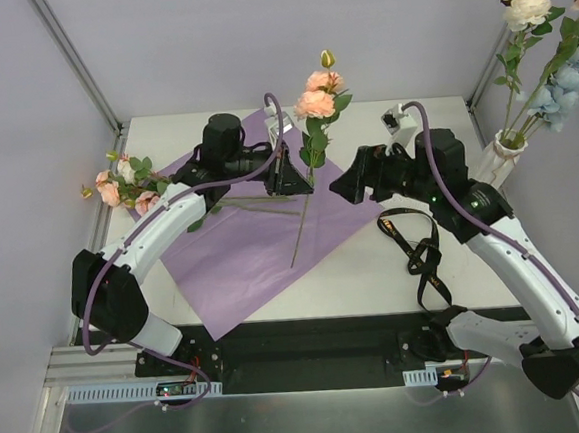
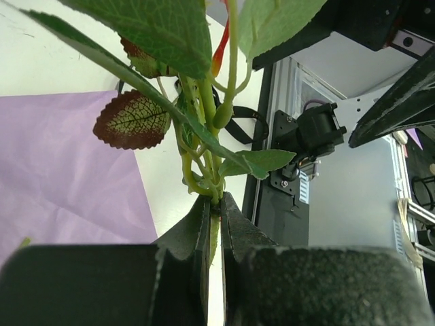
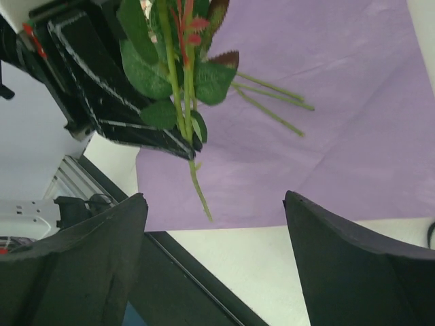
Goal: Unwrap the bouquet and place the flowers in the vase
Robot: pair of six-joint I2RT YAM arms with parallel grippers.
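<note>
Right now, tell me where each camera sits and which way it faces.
Top: above and behind, looking down on the table; left arm and right arm show.
Left wrist: along its shut left pincer clamping a rose stem, toward the right pincer.
Right wrist: through its open right pincer, toward the left pincer.
Shared: both wrist views show the stem and purple paper.

The top external view looks steeply down from above and behind the arm bases, taking in the whole table (image 1: 359,271). The left wrist view sits right behind the left end effector (image 2: 216,200), very close, facing the right end effector. The right wrist view looks out past the right end effector (image 3: 214,197) from just as close. All three share the flower stem (image 3: 182,88) and purple paper (image 3: 326,102).
</note>
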